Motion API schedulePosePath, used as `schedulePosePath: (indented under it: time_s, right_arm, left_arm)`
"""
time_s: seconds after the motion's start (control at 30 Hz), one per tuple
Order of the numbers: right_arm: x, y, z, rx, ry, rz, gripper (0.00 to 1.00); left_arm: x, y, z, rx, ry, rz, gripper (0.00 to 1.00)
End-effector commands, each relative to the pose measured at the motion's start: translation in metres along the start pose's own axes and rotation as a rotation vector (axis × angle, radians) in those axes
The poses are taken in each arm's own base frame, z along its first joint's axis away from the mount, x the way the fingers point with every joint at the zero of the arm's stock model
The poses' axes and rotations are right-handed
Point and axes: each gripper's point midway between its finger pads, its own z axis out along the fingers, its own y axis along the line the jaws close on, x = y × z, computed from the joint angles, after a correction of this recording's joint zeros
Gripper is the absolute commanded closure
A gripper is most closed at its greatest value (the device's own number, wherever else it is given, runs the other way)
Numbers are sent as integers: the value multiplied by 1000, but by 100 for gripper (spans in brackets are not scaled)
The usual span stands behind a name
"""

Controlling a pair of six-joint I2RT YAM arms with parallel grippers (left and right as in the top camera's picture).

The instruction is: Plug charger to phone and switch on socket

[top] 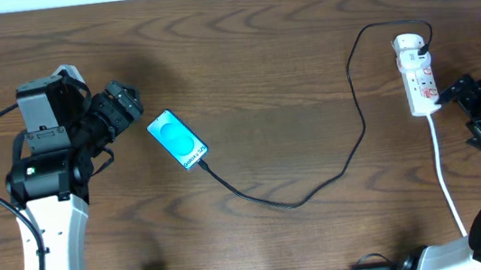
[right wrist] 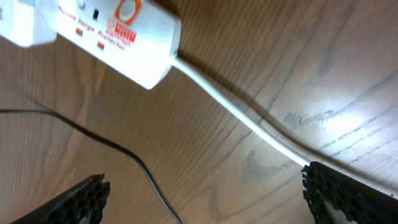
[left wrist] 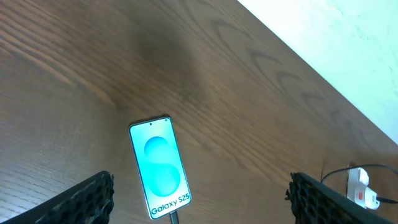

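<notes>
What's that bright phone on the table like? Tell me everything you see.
The phone is a slim flat rectangle, screen up and lit turquoise with a deeper blue blob and dark "Galaxy S25" lettering at one end. It lies diagonally on the wooden table. The thin black charger cable meets its lettered end. Nothing else touches it.

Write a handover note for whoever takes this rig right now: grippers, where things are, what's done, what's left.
Left gripper: open, empty, beside the phone, not touching it.
Right gripper: open, empty, next to the socket, near its white cord.
Charger: loops across the table. One end reaches the socket's far end, and the tip appears seated in the phone's lower edge. The phone screen is lit.
Done: the charger looks plugged into the phone.
Left: press the socket switch. These views don't show whether it is on.
</notes>
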Motion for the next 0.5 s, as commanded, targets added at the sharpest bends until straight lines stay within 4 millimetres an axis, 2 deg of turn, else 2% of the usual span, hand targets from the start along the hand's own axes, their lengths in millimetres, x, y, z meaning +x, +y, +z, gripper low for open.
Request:
schedulePosePath:
  time_s: [0.0,0.3,0.47]
  right_arm:
    - [-12,3,-11,-25,-36,-10,1]
    - [-38,33,-47,-87,-123,-81,1]
    - [-43,53,-50,-129,-100,-143,1]
  left_arm:
    - [-2,4,0,-16,-6,14,10]
    - [-2,4,0,-16,-6,16,9]
    - [-2,4,0,-16,-6,16,10]
